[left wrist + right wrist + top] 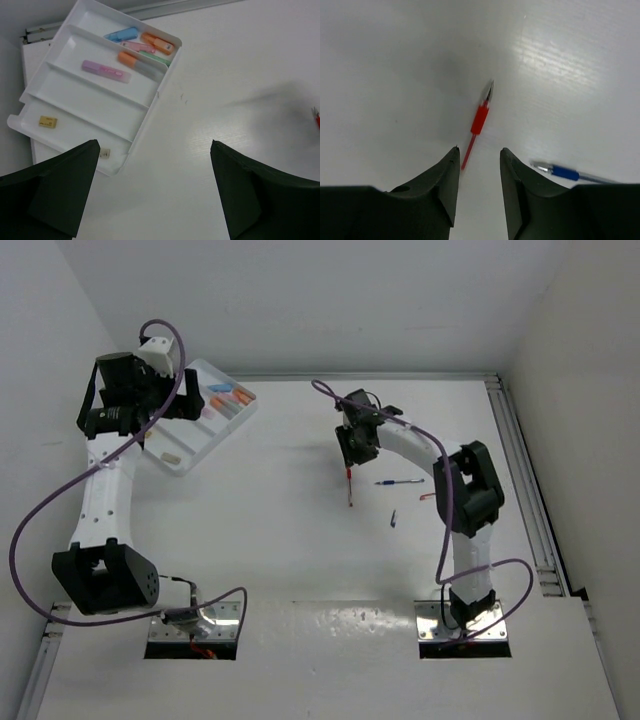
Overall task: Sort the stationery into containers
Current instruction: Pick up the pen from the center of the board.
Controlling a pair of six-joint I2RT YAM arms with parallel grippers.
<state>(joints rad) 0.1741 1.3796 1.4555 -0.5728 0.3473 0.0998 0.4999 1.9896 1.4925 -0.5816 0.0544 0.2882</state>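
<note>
A thin red pen [480, 117] lies flat on the white worktop [390, 70], well apart from the compartmented tray [95, 102] and out on its right-arm side. The right hand [480, 149] stands half open above the pen's tip end, and its fingers do not appear to touch the barrel. The pen's long axis runs roughly near-to-far in the overhead view, with the writing tip pointing toward the hand. It looks light, stiff and smooth, so it is likely to roll or swing if pinched at the tail. A hold across the barrel near the red grip sleeve would probably carry it level. A blue pen [565, 173] lies farther from the tray still. Over the tray's near corner the left hand [155, 142] is spread wide and holds nothing. In the tray, coloured markers [157, 43] fill the far compartments and beige erasers [48, 121] the nearest.
</note>
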